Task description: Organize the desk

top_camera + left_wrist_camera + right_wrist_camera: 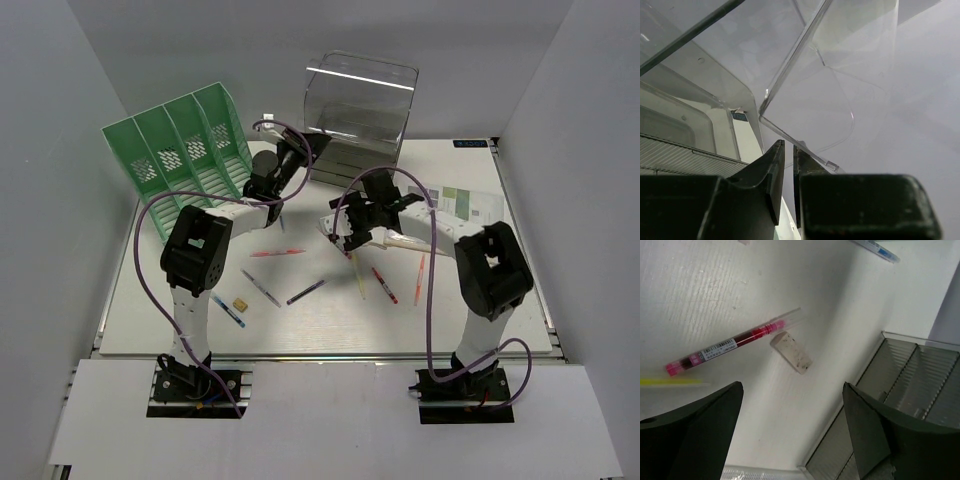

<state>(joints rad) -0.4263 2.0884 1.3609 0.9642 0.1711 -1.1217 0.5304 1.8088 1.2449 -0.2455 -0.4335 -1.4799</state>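
The desk [330,325] is lying between grey walls [60,150]. The left fingers [772,175], nearly closed on nothing, are hovering by the clear box [360,100] at the desk's far edge; the right fingers [695,430] are gaping over a red pen [725,347] mid-desk.

Bright even light, soft shadows on the desk [330,330], glare on the clear box [360,95]

Loose pens [384,285] across the desk [480,320] centre; clear box [360,100], green rack [185,160] behind.
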